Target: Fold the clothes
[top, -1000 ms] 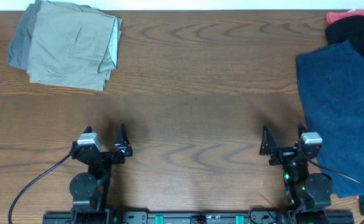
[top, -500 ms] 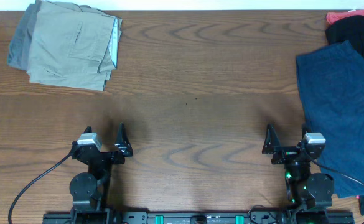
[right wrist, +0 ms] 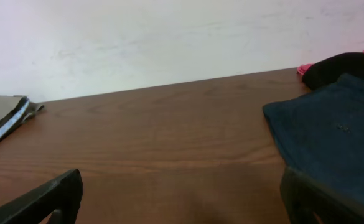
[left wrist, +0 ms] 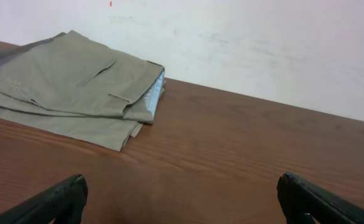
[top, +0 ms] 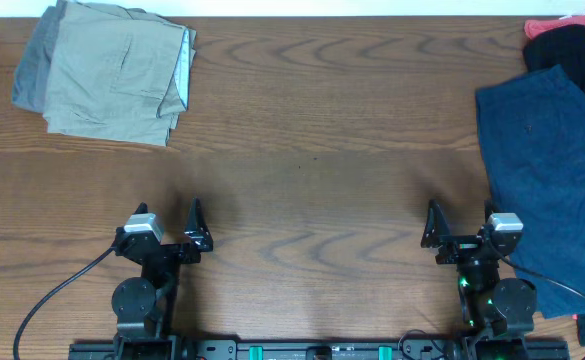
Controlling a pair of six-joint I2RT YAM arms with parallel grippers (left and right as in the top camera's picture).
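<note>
Clothes (top: 117,80) lie in two groups at the far corners of the table (top: 312,130), well apart from each other. Nearest the camera edge, bottom left of the overhead frame, the left gripper (top: 167,230) sits low over bare wood with its fingers (left wrist: 57,198) spread wide and released, grasping nothing; a black cable (top: 52,295) curves off from its base toward the lower left. At bottom right the right gripper (top: 462,232) is in the same pose, its fingers (right wrist: 51,198) parted, with only tabletop between them in the wrist view. Just beside the right arm, running up the right edge of the frame, a navy pair (top: 547,170) lies spread flat and unfolded, its near end reaching down level with the arm base. Mid table is bare wood grain. At the upper right corner a black garment (top: 572,50) lies bunched, touching the top of the navy pair, and a red garment (top: 557,27) peeks out behind it at the table edge. In the upper left corner a khaki pair (top: 112,85) is folded into a neat rectangle, welt pocket facing up, pale lining (top: 184,75) showing at its right edge. It rests on top of a grey garment (top: 27,70) that sticks out on the left side. A white wall (left wrist: 262,50) stands behind the table in both wrist views.
</note>
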